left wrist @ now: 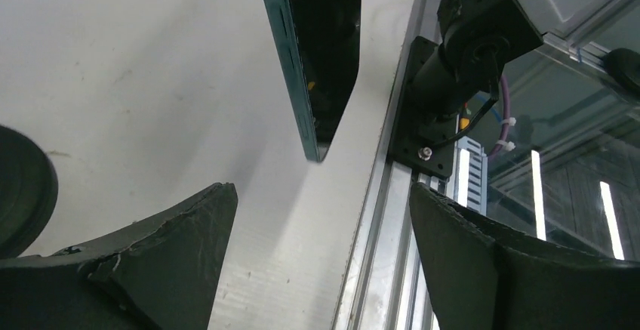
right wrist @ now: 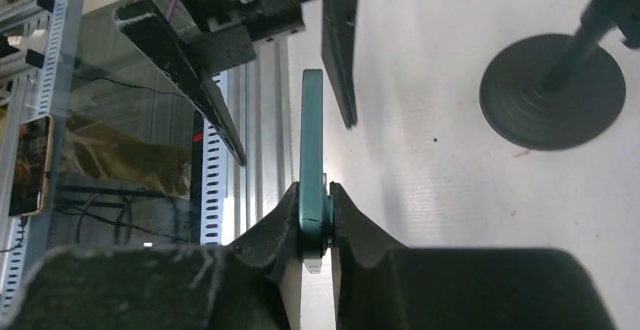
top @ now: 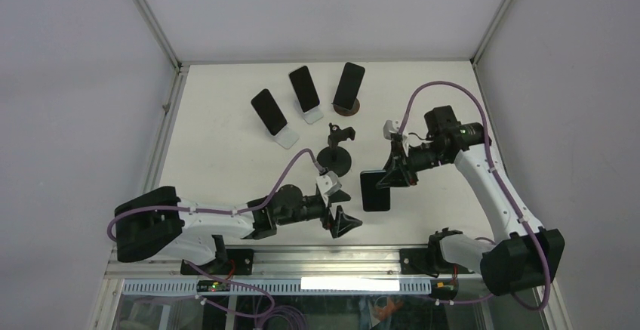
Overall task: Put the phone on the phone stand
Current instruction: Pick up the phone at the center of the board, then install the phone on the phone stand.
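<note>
My right gripper (top: 392, 173) is shut on a dark phone with a teal edge (top: 375, 191) and holds it on edge well above the table, near the front. In the right wrist view the phone (right wrist: 312, 134) stands clamped between my jaws (right wrist: 315, 192). The black phone stand (top: 335, 160) has a round base and a post with a clamp on top; it stands empty just left of the phone, and its base shows in the right wrist view (right wrist: 555, 92). My left gripper (top: 343, 220) is open and empty, left of the phone (left wrist: 321, 50); its jaws (left wrist: 323, 194) stand wide apart.
Three other phones rest on stands at the back: left (top: 269, 112), middle (top: 305, 88) and right (top: 349, 83). The aluminium rail (top: 317, 254) runs along the table's front edge, right beside my left gripper. The stand's base (left wrist: 23, 186) lies farther back than my left fingers.
</note>
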Tool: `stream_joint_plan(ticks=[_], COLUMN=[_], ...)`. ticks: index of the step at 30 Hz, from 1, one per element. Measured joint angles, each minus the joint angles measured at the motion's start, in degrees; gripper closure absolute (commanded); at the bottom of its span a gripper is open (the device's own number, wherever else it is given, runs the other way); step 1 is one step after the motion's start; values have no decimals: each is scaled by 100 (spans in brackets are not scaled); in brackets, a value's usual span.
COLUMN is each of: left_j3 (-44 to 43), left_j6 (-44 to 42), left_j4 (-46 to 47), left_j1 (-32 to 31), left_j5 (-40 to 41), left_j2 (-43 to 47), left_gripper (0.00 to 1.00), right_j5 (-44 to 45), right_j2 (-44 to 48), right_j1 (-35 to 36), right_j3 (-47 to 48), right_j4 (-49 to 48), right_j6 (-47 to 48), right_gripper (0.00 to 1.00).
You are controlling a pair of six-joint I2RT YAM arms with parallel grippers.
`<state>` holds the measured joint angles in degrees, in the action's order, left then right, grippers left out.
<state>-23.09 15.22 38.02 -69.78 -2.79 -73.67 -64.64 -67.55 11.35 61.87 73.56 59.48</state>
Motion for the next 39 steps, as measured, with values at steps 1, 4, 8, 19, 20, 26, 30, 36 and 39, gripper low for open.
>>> stream_joint_plan(ticks=[1, 4, 8, 19, 20, 26, 30, 36, 39], left_j3=[-81, -249, -409, -723, -723, -826, -984, -1021, -1027], left_j6=[-24, -66, -42, 223, 236, 398, 457, 461, 442], left_j4=[142, 616, 970, 1320, 1322, 883, 501, 192, 87], left_j1=[0, 9, 15, 442, 466, 647, 691, 728, 726], left_j5=[-59, -227, -494, -1493, -1591, -2028, -2072, -2092, -2133], left_j2=[-153, -542, -922, -1416, -1423, -1423, -1423, -1419, -1408], left_gripper=[16, 23, 43, 100, 100, 100, 100, 100, 100], right_j5=[-22, -140, -243, -487, -487, 48, 407, 817, 968], right_j2=[103, 201, 195, 164, 160, -42, -382, -570, -621], right_j1=[96, 271, 363, 476, 490, 835, 1121, 1412, 1486], right_j3=[-70, -109, -109, -136, -136, -15, 315, 407, 409], right_j4=[-81, -153, -212, -17, 24, 55, 247, 251, 229], right_j6=[-7, 28, 129, 621, 632, 531, 387, 35, -149], right_gripper=[100, 100, 100, 82, 77, 58, 47, 56, 66])
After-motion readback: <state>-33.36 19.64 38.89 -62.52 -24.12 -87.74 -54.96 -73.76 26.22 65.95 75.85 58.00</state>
